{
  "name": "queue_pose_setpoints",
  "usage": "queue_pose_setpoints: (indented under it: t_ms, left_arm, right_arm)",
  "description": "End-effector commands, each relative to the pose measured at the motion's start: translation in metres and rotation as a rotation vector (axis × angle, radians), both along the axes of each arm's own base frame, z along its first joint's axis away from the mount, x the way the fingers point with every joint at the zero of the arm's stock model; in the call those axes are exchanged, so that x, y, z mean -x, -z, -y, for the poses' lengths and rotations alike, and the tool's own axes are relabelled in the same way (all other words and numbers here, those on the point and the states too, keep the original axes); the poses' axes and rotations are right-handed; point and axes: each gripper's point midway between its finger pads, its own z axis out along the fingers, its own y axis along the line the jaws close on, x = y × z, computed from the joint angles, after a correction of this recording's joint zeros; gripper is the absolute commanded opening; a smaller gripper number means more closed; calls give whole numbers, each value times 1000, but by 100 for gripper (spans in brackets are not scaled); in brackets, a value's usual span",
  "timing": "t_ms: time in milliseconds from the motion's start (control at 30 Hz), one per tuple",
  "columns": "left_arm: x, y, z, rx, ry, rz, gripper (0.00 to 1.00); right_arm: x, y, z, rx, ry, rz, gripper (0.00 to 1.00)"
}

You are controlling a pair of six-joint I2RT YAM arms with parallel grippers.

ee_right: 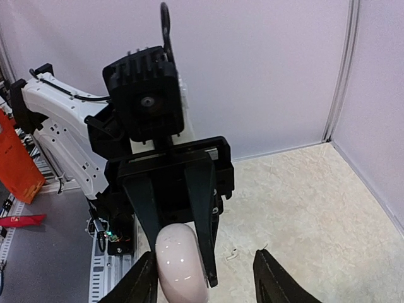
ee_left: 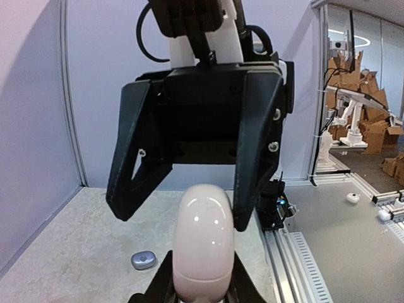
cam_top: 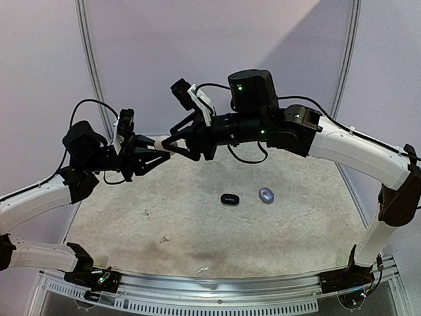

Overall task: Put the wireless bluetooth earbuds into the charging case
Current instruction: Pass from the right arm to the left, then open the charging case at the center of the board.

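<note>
A white oval charging case (cam_top: 160,143) hangs in mid-air over the table's back left, where both grippers meet. My left gripper (ee_left: 202,259) is shut on the case (ee_left: 203,233), one finger on each side of its lower half. My right gripper (ee_right: 205,255) faces it and stands open. Its fingers (ee_right: 144,281) sit wide of the case (ee_right: 180,262), which lies close to the left one. Small white earbuds lie on the table: one (cam_top: 164,239) at front left and another (cam_top: 146,213) behind it.
A small black pod (cam_top: 229,199) and a silvery-grey pod (cam_top: 266,195) lie side by side at mid-table; the grey one (ee_left: 143,259) also shows below the right gripper. Another white bit (cam_top: 202,269) lies near the front rail (cam_top: 217,286). Walls close in the back.
</note>
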Motion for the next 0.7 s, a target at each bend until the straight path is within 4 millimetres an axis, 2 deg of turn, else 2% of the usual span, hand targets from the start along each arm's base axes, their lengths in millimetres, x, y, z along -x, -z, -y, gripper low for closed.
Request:
queue_pose_setpoints:
  t_ms: [0, 167, 467, 600, 667]
  left_arm:
    - [8, 2, 1, -36, 14, 133, 0]
    - [10, 4, 1, -54, 18, 189, 0]
    - [12, 7, 2, -72, 23, 176, 0]
    - [7, 5, 2, -64, 4, 117, 0]
    - [1, 9, 2, -65, -23, 32, 0]
  right_arm:
    - [-16, -2, 7, 10, 116, -18, 54]
    - [-29, 9, 10, 52, 182, -42, 54]
    - [-43, 16, 14, 67, 235, -102, 53]
    - [-41, 21, 12, 78, 222, -117, 54]
    - [-41, 18, 11, 67, 218, -120, 55]
